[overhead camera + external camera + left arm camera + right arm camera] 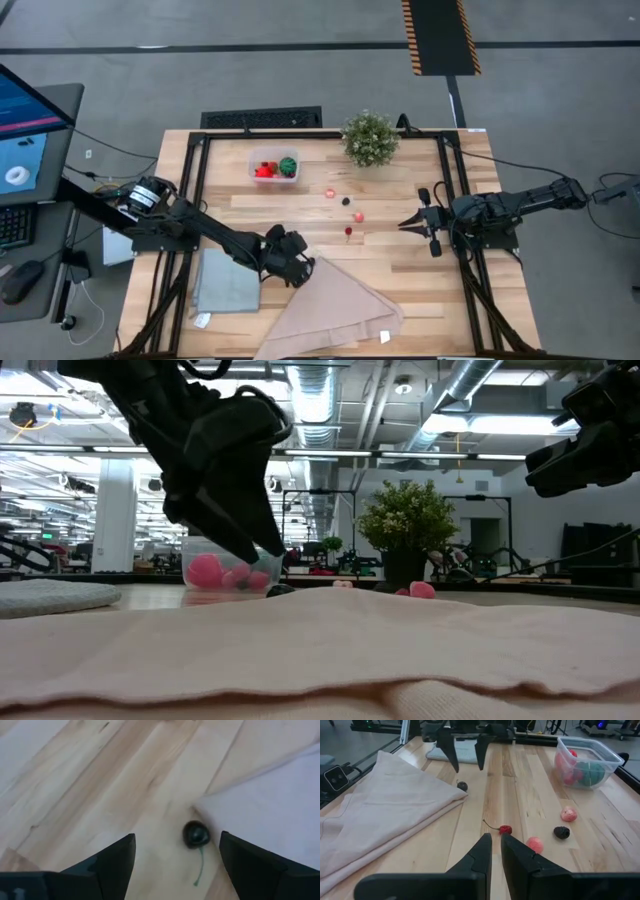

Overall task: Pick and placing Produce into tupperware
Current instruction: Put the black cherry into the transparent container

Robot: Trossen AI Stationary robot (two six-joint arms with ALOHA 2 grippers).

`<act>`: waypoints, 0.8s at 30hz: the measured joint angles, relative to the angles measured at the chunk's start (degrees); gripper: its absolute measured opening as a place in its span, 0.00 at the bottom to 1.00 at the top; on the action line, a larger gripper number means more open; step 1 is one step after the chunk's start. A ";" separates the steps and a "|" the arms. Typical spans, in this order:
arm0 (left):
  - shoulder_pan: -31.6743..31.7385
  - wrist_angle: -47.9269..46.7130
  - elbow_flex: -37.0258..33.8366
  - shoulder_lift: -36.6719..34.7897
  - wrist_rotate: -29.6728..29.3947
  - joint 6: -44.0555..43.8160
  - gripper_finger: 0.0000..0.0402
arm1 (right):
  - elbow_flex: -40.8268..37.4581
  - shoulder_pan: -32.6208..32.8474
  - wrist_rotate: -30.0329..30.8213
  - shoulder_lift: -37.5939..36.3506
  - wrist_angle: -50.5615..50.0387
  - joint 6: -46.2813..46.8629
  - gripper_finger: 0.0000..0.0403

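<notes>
The clear tupperware [273,167] stands at the far middle of the table and holds red pieces and a round green one [590,772]. Loose produce lies on the wood right of centre: a pink piece [329,193], a dark berry [561,832], another pink piece [535,844] and a red cherry [505,829]. A dark cherry with a green stem [196,834] lies against the corner of the beige cloth. My left gripper [177,839] is open just above it, one finger on either side, touching nothing. My right gripper [495,839] is slightly open and hovers right of the red cherry.
A beige cloth [335,310] covers the near middle of the table, and its corner lies right by the dark cherry. A grey-blue cloth [225,285] lies to its left. A potted plant [369,138] stands at the far edge, right of the tupperware. Bare wood lies between the arms.
</notes>
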 joint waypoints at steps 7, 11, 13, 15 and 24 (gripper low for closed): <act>0.00 -0.29 1.50 3.03 0.92 -0.41 0.79 | 0.00 -0.02 0.00 0.00 -0.01 -0.01 0.16; -0.04 -0.22 2.73 3.28 0.20 -0.35 0.80 | 0.04 -0.02 0.00 0.11 -0.08 0.00 0.16; -0.05 0.33 2.93 4.00 0.74 -0.16 0.80 | 0.04 -0.01 0.00 0.02 -0.37 -0.01 0.16; 0.14 -0.45 2.88 4.22 1.16 -0.06 0.80 | 0.04 -0.02 0.00 0.03 -0.36 -0.02 0.16; 1.95 -0.03 2.91 5.08 1.85 -0.43 0.80 | 0.04 -0.02 0.00 0.07 -0.39 0.00 0.16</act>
